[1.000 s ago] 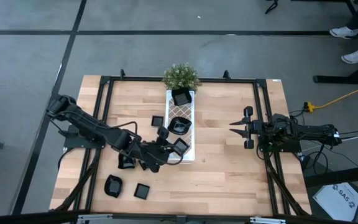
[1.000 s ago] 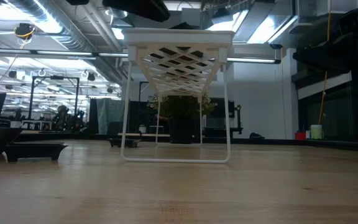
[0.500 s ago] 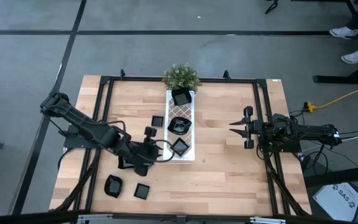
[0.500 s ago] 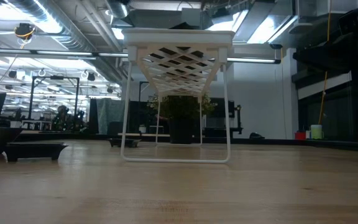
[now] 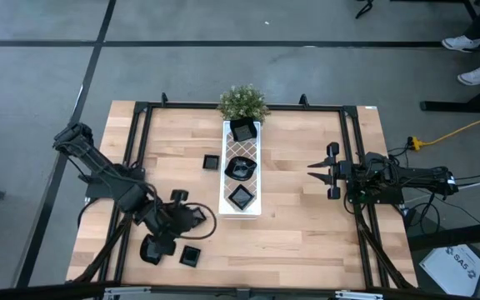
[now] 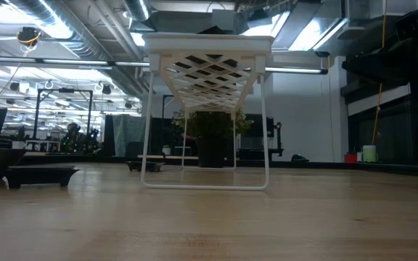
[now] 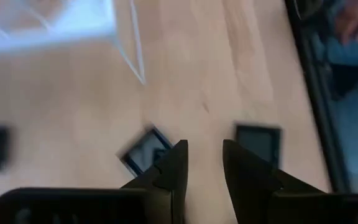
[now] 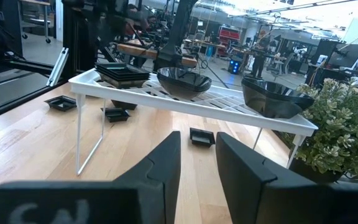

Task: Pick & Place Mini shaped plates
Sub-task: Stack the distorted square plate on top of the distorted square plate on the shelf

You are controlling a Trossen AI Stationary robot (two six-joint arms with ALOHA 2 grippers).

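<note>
The mini shaped plates are small black dishes. Three lie on the white lattice tray [image 5: 242, 150]: a square one [image 5: 240, 197] at its near end, a round one [image 5: 240, 167] in the middle and one [image 5: 242, 129] at the far end. Loose ones rest flat on the wood [image 5: 212, 161], [image 5: 152, 248], [image 5: 191, 256]. My left gripper [image 5: 183, 227] hangs open and empty over the near left of the table, tipped downward, above two loose plates [image 7: 143, 151], [image 7: 258, 142]. My right gripper [image 5: 315, 170] waits open and level at the right, facing the tray [image 8: 185, 99].
A small green potted plant [image 5: 242, 102] stands at the tray's far end. A black metal frame [image 5: 140, 108] runs round the table. The tray stands on thin white legs [image 6: 148, 130], with open wood beneath it and between it and my right arm.
My left gripper has drawn back from the tray's near end toward the table's near left corner, rolling and tipping downward on the way. The square plate still lies on the tray's near end. My right arm has kept still.
</note>
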